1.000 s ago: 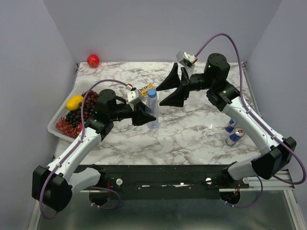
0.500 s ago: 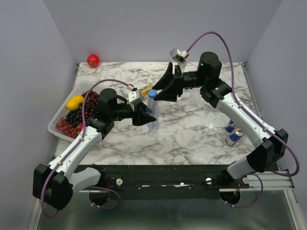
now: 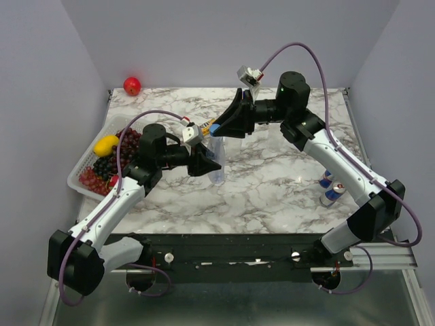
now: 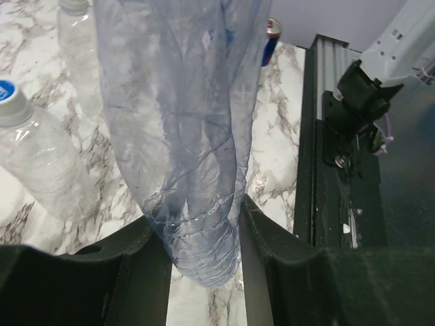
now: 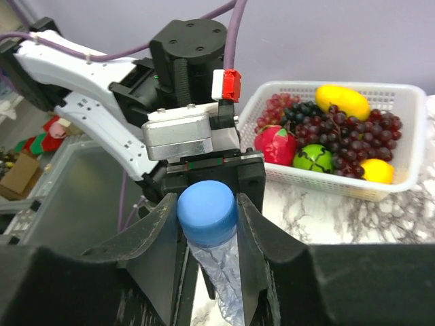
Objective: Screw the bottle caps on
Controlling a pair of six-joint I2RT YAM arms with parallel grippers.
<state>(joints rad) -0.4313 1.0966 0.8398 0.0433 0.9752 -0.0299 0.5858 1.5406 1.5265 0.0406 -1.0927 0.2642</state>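
A slim blue-tinted bottle (image 3: 217, 165) is held upright above mid-table, and my left gripper (image 3: 208, 164) is shut on its lower body. From the left wrist the bottle (image 4: 182, 129) fills the gap between both fingers (image 4: 272, 265). A blue bottle cap (image 3: 214, 128) sits on its neck. My right gripper (image 3: 217, 128) reaches in from the right and is shut on that cap (image 5: 206, 206), one jaw pressing each side, above the crumpled bottle (image 5: 223, 278). A second, colourless bottle (image 4: 41, 173) with a blue cap (image 4: 9, 100) stands behind the held one.
A white basket (image 3: 80, 167) of fruit sits at the table's left edge, also in the right wrist view (image 5: 408, 136). Two blue-and-silver cans (image 3: 332, 187) stand at the right. A red apple (image 3: 132, 85) lies at the back left corner. Another clear bottle (image 4: 78, 30) stands beyond.
My right gripper moved left and down from open beside the bottle top and closed on the blue cap. The left gripper kept its hold on the bottle, unmoved.
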